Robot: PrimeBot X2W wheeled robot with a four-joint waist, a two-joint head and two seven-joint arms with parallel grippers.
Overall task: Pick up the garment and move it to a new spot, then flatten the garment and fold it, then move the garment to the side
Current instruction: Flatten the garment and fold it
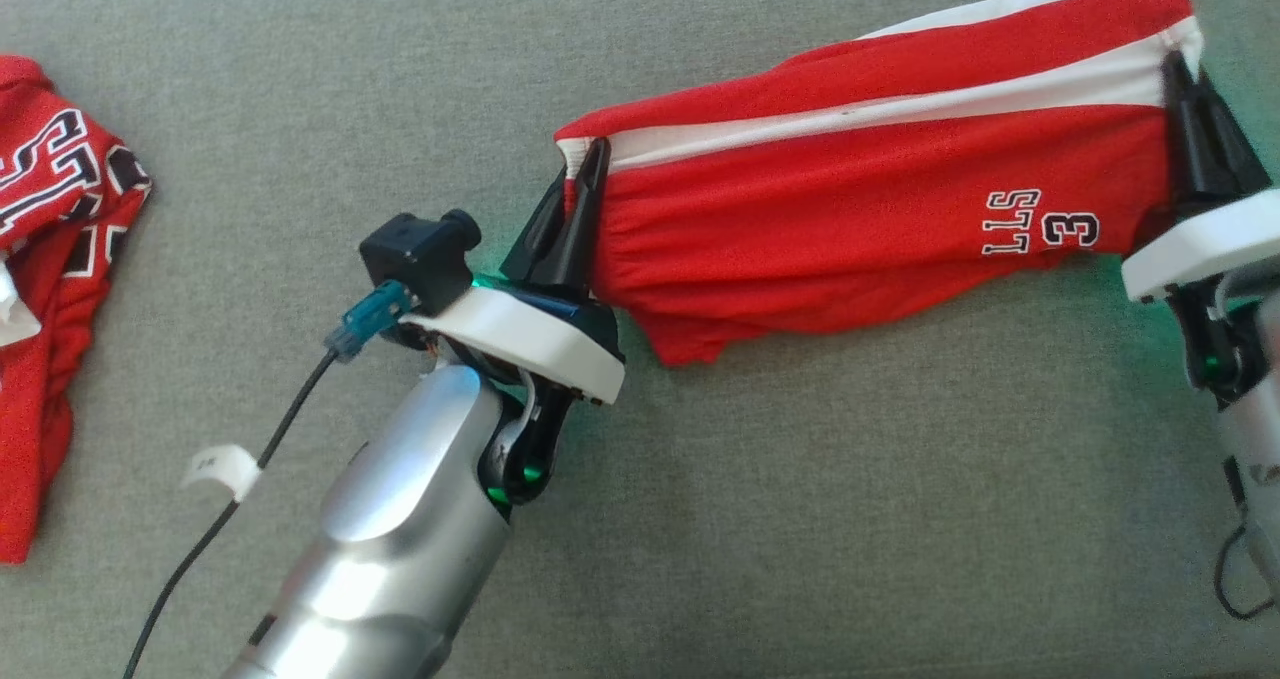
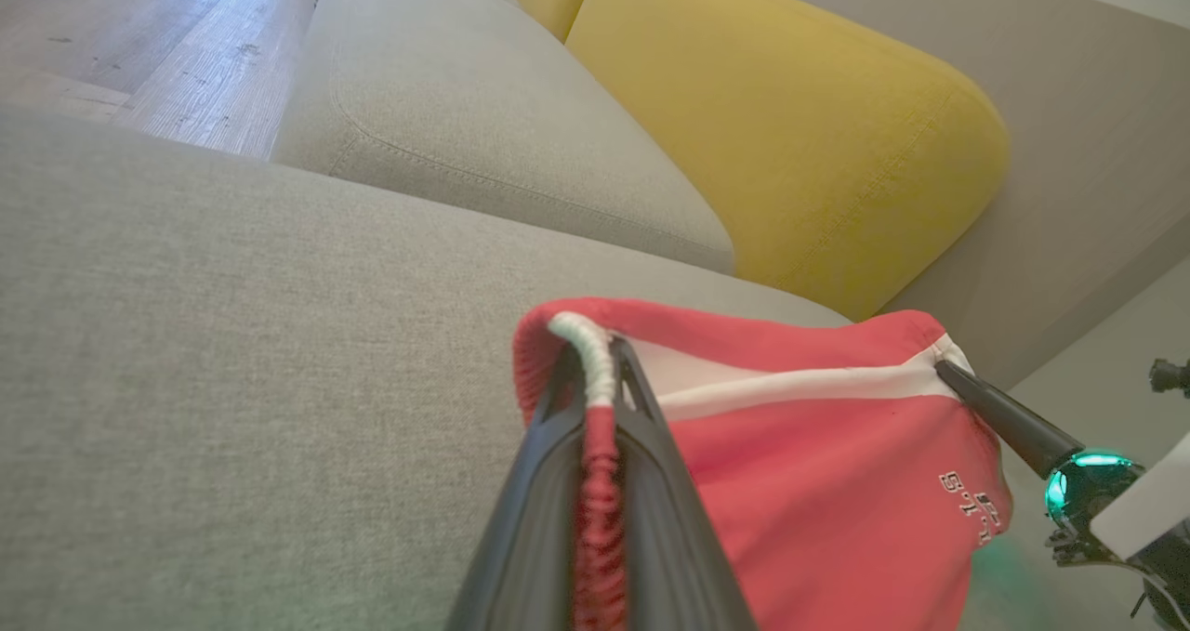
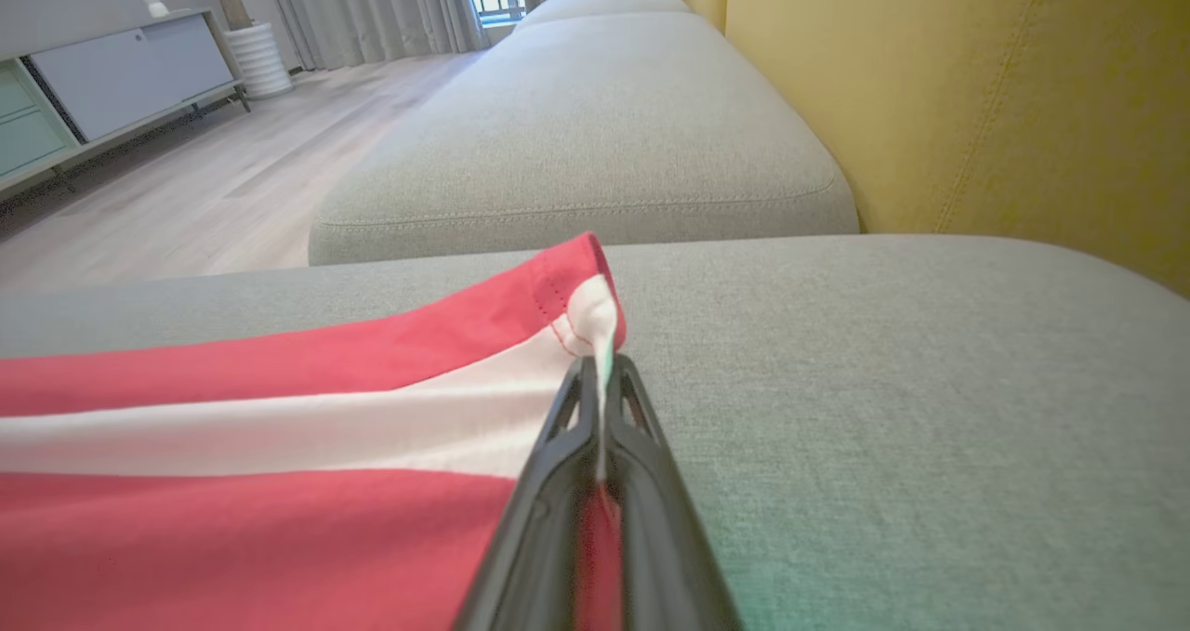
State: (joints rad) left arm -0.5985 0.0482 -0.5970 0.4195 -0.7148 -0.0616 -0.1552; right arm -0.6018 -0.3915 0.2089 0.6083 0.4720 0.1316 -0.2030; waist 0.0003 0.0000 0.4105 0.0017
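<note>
Grey cushion; left gripper, right gripper pinch shorts; jersey cropped.

Item: garment. Red sports shorts, white side stripe, gathered elastic waistband. Black-and-white "3" w/ letters near hem end, sideways in head view. Stretched lengthwise, top edge taut, lower edge sagging in loose folds. Waistband end pinched in left gripper, hem corner in right gripper. Position: over grey sofa cushion.
</note>
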